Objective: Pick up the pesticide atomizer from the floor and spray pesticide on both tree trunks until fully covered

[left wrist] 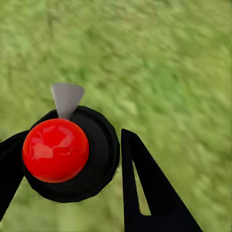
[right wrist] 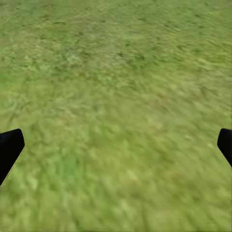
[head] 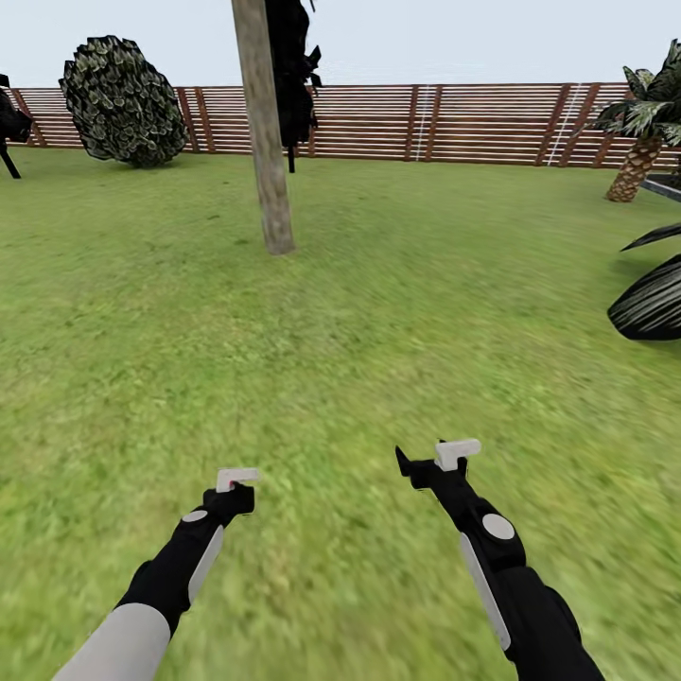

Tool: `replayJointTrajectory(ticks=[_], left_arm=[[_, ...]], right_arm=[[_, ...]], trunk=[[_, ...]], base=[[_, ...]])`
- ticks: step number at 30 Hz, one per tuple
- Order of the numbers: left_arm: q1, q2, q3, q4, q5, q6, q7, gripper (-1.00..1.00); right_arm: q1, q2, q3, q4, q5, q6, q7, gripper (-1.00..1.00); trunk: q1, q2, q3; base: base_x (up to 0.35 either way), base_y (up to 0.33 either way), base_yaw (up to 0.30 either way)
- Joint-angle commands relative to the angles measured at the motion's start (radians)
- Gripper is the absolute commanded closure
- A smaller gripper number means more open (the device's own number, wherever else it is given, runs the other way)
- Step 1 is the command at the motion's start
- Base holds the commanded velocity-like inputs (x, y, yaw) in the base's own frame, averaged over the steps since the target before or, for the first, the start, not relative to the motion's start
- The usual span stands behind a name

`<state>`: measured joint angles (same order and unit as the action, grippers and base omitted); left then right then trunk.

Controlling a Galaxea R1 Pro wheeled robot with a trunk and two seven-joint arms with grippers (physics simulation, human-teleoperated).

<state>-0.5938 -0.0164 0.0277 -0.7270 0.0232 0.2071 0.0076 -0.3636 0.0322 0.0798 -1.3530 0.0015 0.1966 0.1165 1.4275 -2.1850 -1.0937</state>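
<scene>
Left gripper (left wrist: 72, 159): fingers closed round the atomizer (left wrist: 56, 150), red top facing the wrist camera, above the grass (left wrist: 174, 72).
Right gripper (head: 437, 460): fingers spread wide, holding nothing.
Trunk (head: 265, 142): upright ahead, well apart from both arms.
Fence (head: 473, 123): behind it, with a bush (head: 123, 99) and palm (head: 638, 142).

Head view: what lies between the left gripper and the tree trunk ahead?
Bare grass alone separates the left gripper from the tree trunk.

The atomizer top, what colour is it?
Glossy red, on the atomizer between the left fingers; the left wrist view shows it best.
</scene>
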Motion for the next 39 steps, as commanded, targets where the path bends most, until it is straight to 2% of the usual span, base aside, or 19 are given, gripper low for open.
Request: replayJointTrajectory(ticks=[1,39], left_arm=[[0.0,0.0,0.0,0.0,0.0,0.0,0.0,1.0],[0.0,0.0,0.0,0.0,0.0,0.0,0.0,1.0]], right_arm=[[0.0,0.0,0.0,0.0,0.0,0.0,0.0,-1.0],[0.0,0.0,0.0,0.0,0.0,0.0,0.0,-1.0]], trunk=[[0.0,0.0,0.0],[0.0,0.0,0.0]], base=[[0.28,0.231,0.0],[0.28,0.231,0.0]])
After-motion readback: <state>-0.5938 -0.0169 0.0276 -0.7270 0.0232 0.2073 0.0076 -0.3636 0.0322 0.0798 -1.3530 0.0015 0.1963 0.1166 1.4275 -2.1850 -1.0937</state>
